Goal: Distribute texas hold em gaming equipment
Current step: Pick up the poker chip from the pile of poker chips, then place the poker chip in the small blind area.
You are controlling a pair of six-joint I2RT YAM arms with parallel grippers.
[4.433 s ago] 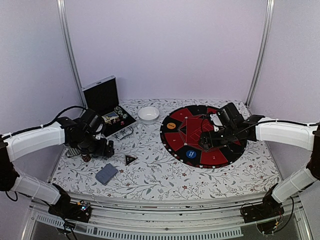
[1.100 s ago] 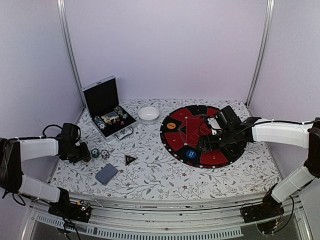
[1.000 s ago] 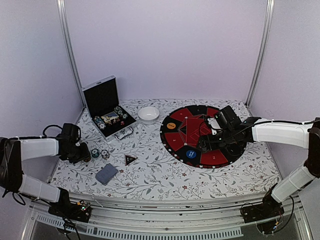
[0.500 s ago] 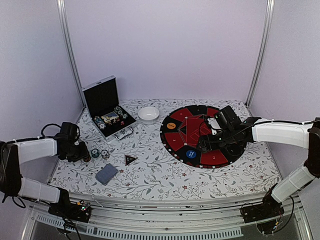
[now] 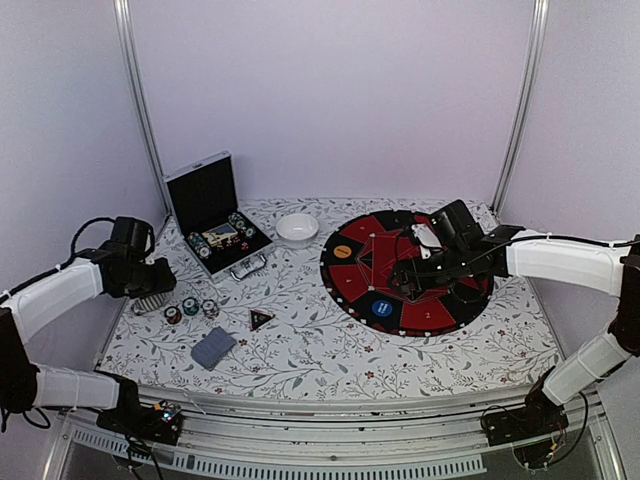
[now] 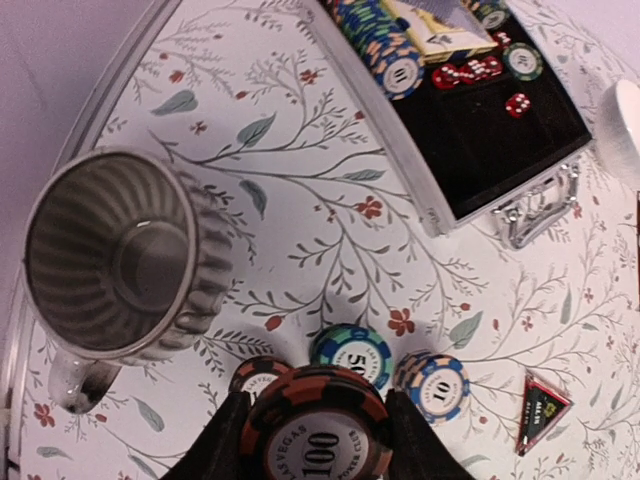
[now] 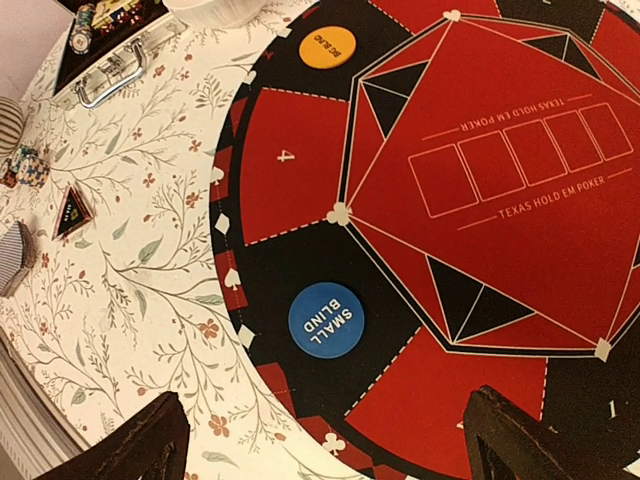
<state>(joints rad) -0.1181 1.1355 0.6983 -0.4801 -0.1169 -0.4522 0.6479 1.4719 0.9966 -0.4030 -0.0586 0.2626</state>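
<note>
left tool (image 6: 318, 445): clamping a chunky 100 chip (image 6: 315, 425), red and black with a striped rim, one finger on each side. Honestly can't tell if it's a single chip or a short stack.
chip facing: it's round, so no long axis. The printed face is pointing up at the wrist cam, with "100" reading sideways.
loose chips: three stacks are sitting in a row under that tool. There's a dark red stack (image 6: 258, 375), a teal stack (image 6: 350, 352) and a blue-white stack (image 6: 432, 385).
right tool (image 7: 322, 430): jaws gaping wide, gripping nothing, hovering over the round red-and-black mat (image 7: 300, 170).
markers: two smooth flat discs are sitting on the mat, well apart. They're the blue disc (image 7: 325, 318) and the orange disc (image 7: 323, 45).
cards: one grey-blue deck (image 5: 212, 347) is lying flat near the front edge, long axis running roughly near-left to far-right.
cup (image 6: 120, 255): ribbed shiny metal, standing upright just beside the loose chips.
case (image 6: 490, 140): black with silver edges, lid standing open, rows of chips inside.
triangle token (image 6: 540, 410): black, tip pointing toward the mat.
surface (image 5: 330, 350): floral-print cloth.
</note>
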